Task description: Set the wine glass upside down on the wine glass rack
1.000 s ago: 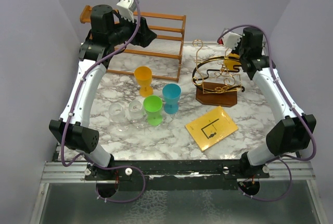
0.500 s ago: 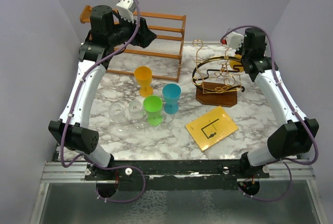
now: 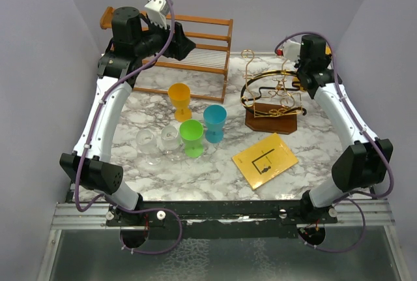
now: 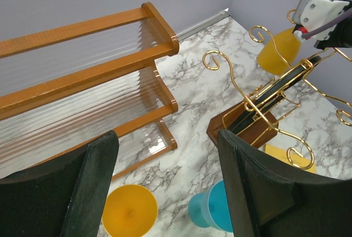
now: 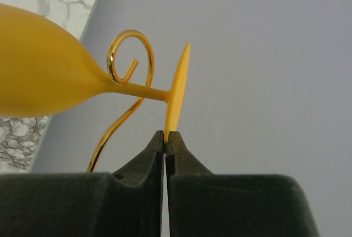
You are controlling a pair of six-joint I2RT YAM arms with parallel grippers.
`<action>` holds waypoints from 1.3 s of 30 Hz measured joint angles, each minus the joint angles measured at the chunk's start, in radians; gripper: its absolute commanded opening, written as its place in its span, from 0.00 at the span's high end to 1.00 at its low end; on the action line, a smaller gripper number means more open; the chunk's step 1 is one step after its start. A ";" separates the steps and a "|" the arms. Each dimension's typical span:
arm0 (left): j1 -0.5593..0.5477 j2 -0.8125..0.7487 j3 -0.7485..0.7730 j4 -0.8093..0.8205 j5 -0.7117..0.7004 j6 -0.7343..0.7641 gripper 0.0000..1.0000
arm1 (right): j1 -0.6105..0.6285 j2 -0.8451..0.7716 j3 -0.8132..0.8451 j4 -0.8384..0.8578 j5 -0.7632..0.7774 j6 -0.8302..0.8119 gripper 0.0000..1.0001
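Right end effector (image 5: 165,137) closed, apparently on wine glass (image 5: 44,83) foot, stem in rack (image 3: 272,122) hook, left end effector (image 4: 165,138) open.

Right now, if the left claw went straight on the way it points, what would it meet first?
Most likely the bare marble table between the wooden shelf and the wine glass rack. The open left claw aims into that gap. The shelf sits close beside that line, and depth is unclear.
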 measured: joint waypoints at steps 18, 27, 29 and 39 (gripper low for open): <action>0.000 -0.011 -0.003 0.000 0.000 0.003 0.25 | 0.000 0.134 0.098 0.060 0.042 -0.039 0.99; 0.000 -0.011 -0.004 0.000 0.000 0.011 0.25 | 0.006 0.163 0.131 0.015 0.029 -0.008 0.97; 0.000 -0.011 -0.004 0.000 0.000 0.011 0.25 | 0.007 0.164 0.131 0.005 0.021 0.001 0.97; 0.000 -0.011 -0.014 0.000 0.000 0.011 0.25 | 0.012 0.164 0.131 -0.011 -0.002 0.011 0.97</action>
